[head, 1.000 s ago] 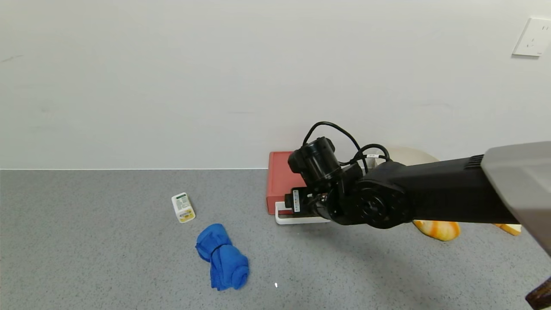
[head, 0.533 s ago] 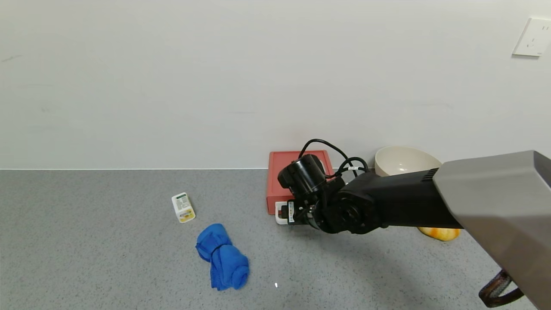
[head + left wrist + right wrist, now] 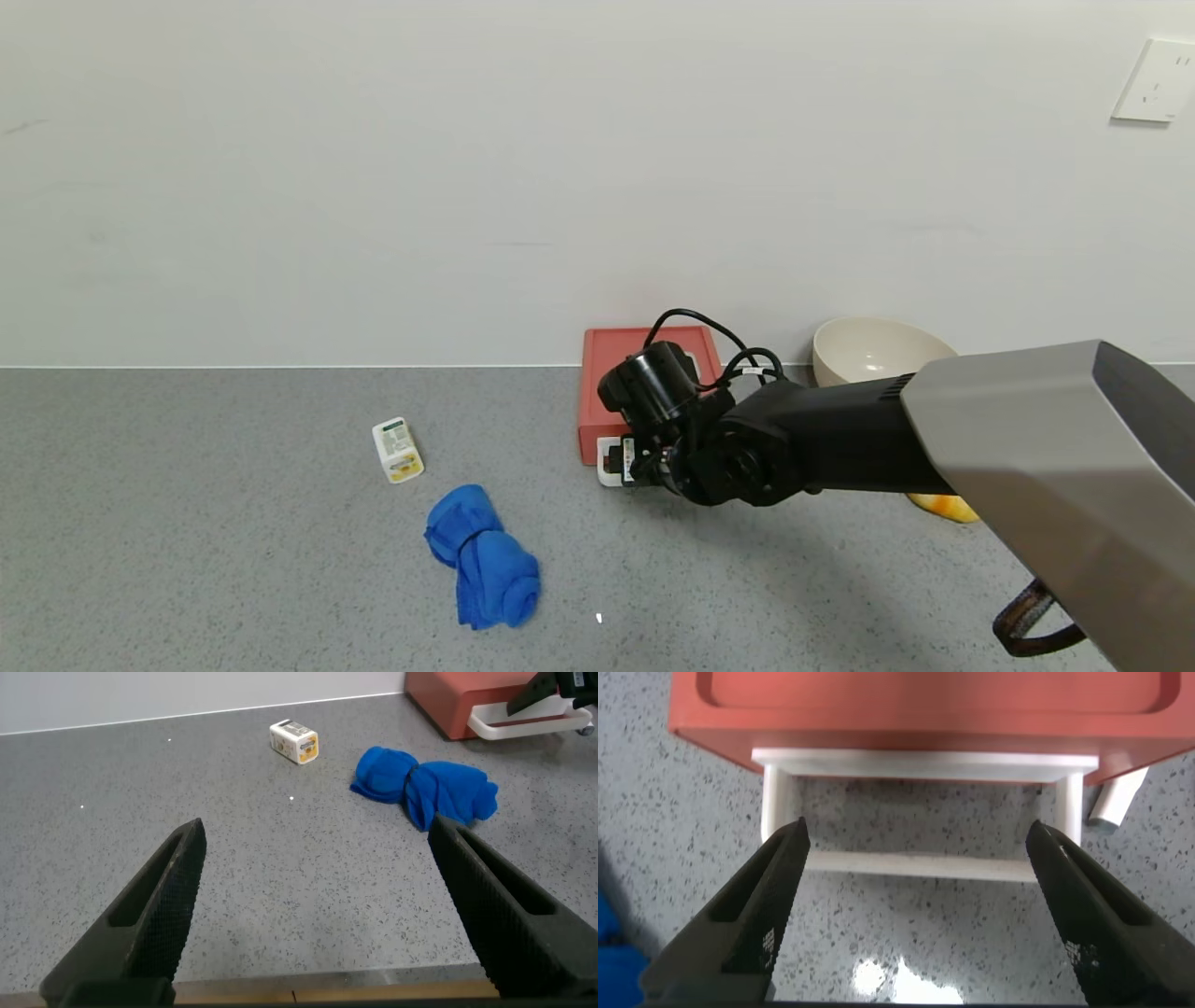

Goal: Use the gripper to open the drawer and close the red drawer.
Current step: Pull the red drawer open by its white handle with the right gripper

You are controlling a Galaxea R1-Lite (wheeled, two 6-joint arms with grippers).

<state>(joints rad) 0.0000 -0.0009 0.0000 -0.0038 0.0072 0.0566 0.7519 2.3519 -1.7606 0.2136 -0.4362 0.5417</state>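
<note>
The red drawer (image 3: 611, 373) sits against the back wall in its low red case. Its white loop handle (image 3: 605, 474) points toward me. In the right wrist view the drawer (image 3: 915, 714) fills the far side, and the handle's (image 3: 920, 863) front bar runs between my fingertips. My right gripper (image 3: 621, 462) is open and low over the handle, with one finger (image 3: 775, 905) near each end of the bar (image 3: 917, 833). I cannot tell whether they touch it. My left gripper (image 3: 316, 829) is open and empty, parked well above the counter's near edge, out of the head view.
A beige bowl (image 3: 873, 350) stands right of the drawer, with an orange-yellow item (image 3: 945, 507) in front of it. A rolled blue cloth (image 3: 481, 555) and a small white box (image 3: 397, 450) lie left of the drawer on the grey counter. A wall socket (image 3: 1156, 79) is at the upper right.
My right arm has moved down and to the left, bringing the gripper lower over the white handle. The bowl behind it has come into view. The drawer has not moved.
</note>
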